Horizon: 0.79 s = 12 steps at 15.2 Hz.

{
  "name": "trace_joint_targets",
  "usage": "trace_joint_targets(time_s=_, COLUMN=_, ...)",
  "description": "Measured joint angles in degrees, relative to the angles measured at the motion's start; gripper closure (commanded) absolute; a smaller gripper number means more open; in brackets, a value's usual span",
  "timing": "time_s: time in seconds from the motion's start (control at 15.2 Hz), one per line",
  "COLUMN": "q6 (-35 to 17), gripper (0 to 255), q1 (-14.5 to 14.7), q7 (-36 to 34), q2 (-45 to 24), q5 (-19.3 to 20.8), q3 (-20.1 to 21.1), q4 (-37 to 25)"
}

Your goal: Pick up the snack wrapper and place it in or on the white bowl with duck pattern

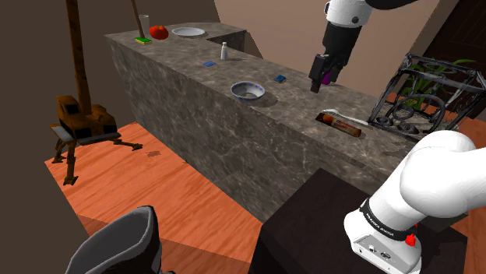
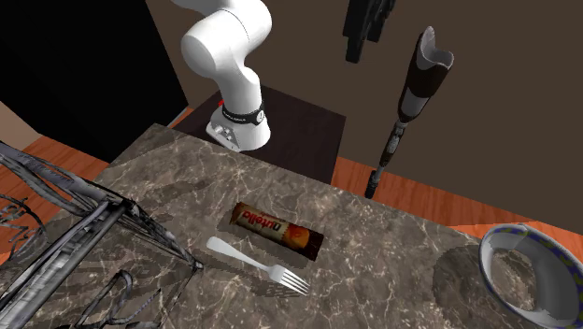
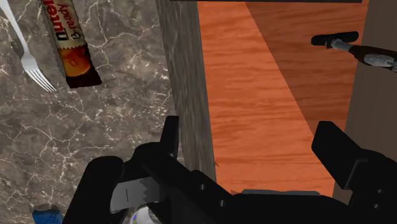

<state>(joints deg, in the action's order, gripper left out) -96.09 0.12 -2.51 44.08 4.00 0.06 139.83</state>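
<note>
Right now your jaws stand wide open over the table's front edge, holding and touching nothing

You have the snack wrapper (image 1: 339, 124) lying flat on the grey marbled table (image 1: 195, 101), just beside a white fork (image 1: 343, 114), near the dark wire rack (image 1: 413, 93) and well apart from the white bowl (image 1: 248, 82) further along; orange wood floor (image 1: 156, 179) lies below, brown walls behind; your white arm (image 1: 436, 187) rises from the stand and bends over, hand pointing down, high above the surface
</note>
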Motion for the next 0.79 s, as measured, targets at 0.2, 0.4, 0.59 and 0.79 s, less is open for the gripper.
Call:
trace_joint_targets(time_s=0.2, q6=-1.2, gripper=0, q1=-0.6, q7=1.6, q2=0.7, q5=0.8, q3=-1.5, q4=1.7)
trace_joint_targets(time_s=0.4, q6=-4.3, gripper=0, q1=-1.9, q7=5.1, q2=0.7, q5=2.7, q3=-5.2, q4=4.7)
trace_joint_targets(time_s=0.59, q6=-7.7, gripper=0, q1=-3.4, q7=8.7, q2=0.5, q5=4.7, q3=-8.9, q4=7.7)
trace_joint_targets(time_s=0.79, q6=-11.4, gripper=0, q1=-5.1, q7=12.5, q2=-0.3, q5=6.8, q3=-13.0, q4=10.4)
